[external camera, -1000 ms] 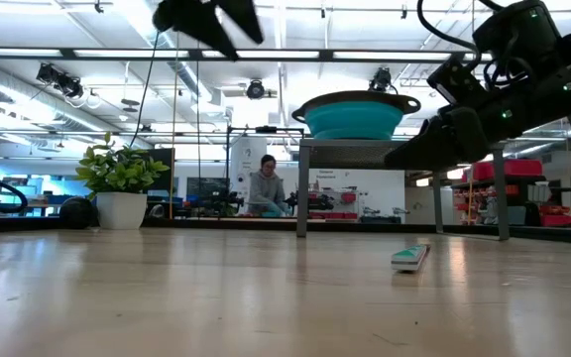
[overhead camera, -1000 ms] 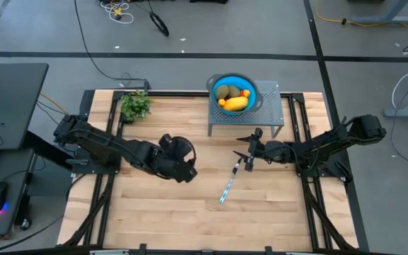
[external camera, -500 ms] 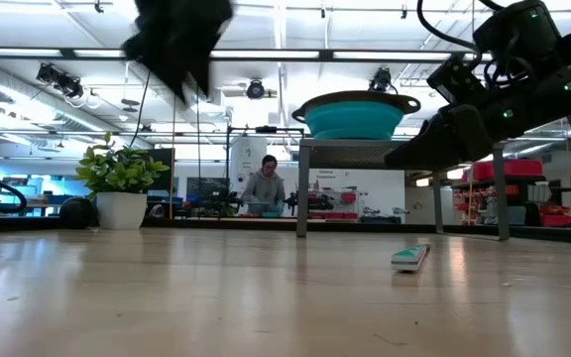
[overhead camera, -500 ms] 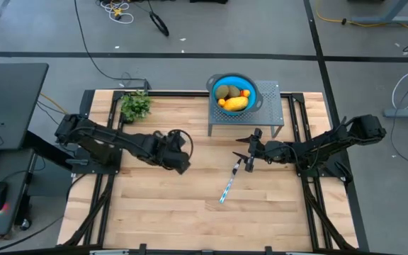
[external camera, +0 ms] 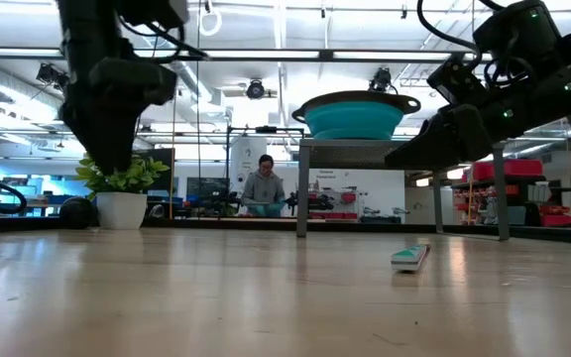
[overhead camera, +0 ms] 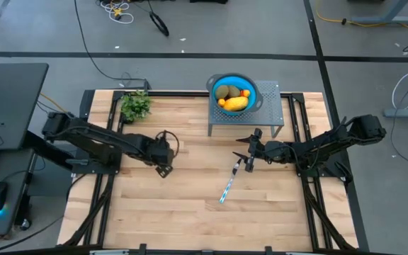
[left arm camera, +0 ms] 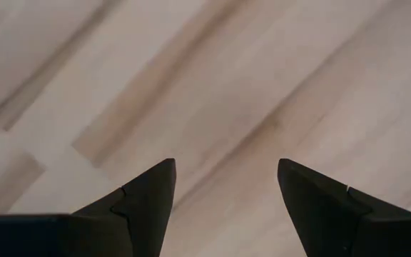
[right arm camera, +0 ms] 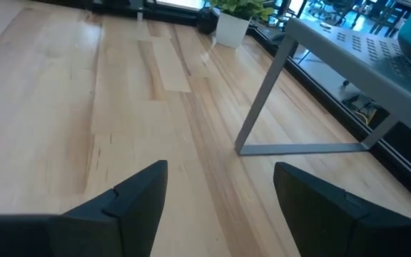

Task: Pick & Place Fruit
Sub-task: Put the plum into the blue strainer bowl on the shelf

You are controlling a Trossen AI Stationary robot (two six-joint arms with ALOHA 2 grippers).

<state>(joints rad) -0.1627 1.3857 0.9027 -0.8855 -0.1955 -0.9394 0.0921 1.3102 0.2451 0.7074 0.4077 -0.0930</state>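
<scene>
The worktop (overhead camera: 190, 205) is pale wooden planking with visible grain and seams, framed by dark metal rails. At its far edge, right of centre, stands a small grey perforated metal stand (overhead camera: 268, 95) on thin angled legs. On the stand sits a round blue plastic colander-type bowl (overhead camera: 216, 81) with side handles. The fruit (overhead camera: 233, 98) lies inside this bowl: one smooth yellow-orange oblong piece, two dull olive-brown ovals, and small orange-red bits beside them.

Near the far left corner stands a green leafy plant (overhead camera: 136, 105); the low view shows it in a white pot.

A slim silver-blue utensil (overhead camera: 229, 183) lies flat on the worktop right of centre, angled toward the near edge.

Left gripper (overhead camera: 163, 170): positioned over the worktop left of centre, pointing down at bare wood. Its two dark, matte, tapered fingers (left arm camera: 148, 196) stand well apart with nothing between them.

Right gripper (overhead camera: 241, 147): positioned right of centre, just in front of the stand and above the utensil's far end. Its dark fingers (right arm camera: 138, 189) are spread wide and hold nothing.

A person (external camera: 264, 186) is visible in the room beyond the worktop.

A sign on the wall beyond the worktop reads "General Equipment".
</scene>
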